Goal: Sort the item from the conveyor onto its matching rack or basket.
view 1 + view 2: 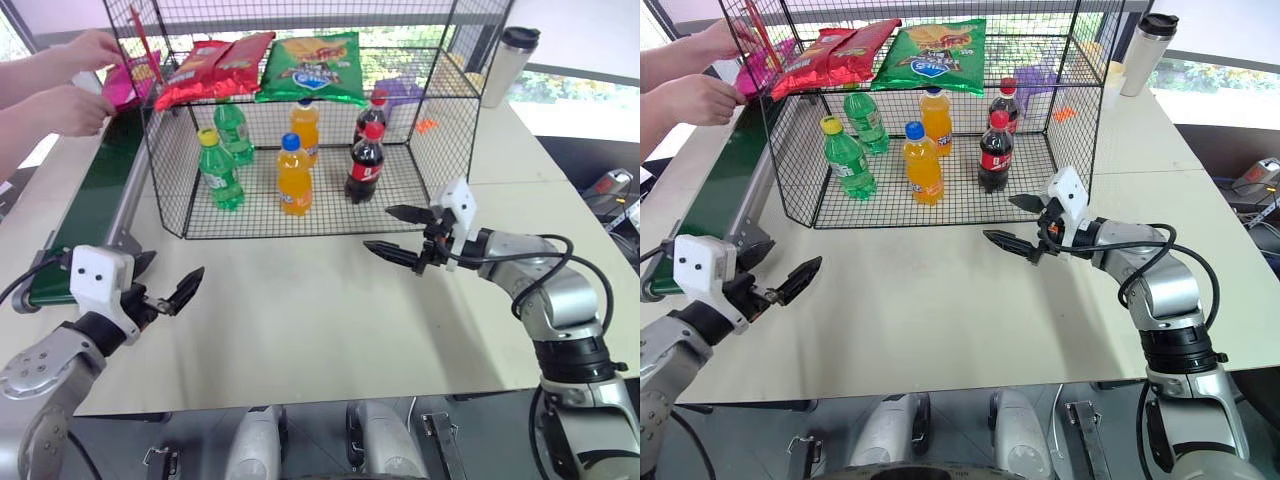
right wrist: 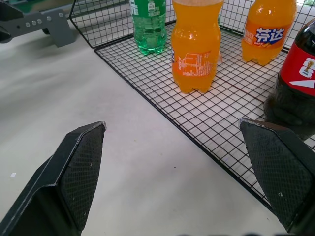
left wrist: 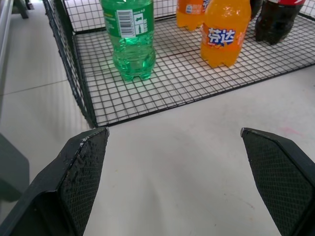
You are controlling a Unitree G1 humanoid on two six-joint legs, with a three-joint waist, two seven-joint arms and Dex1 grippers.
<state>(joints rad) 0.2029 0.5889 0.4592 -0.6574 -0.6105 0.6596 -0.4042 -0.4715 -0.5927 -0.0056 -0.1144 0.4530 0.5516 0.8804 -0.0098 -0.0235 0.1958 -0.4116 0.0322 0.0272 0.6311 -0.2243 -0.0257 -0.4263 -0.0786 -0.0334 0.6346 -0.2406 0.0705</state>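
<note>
A person's hands (image 1: 70, 80) hold the magenta-pink crisp bag (image 1: 128, 80) at the far left end of the green conveyor (image 1: 95, 200), beside the black wire rack (image 1: 300, 130). Both pincers, left (image 1: 160, 290) and right (image 1: 400, 235), hover empty over the near counter (image 1: 320, 330), fingers apart. Sorting appears not yet begun.

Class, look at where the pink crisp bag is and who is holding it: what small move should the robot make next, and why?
Probably hold both arms where they are. A person's hands are on the pink crisp bag at the far end of the conveyor, beside the rack. The left gripper and right gripper hover open over the table, well short of it.
</note>
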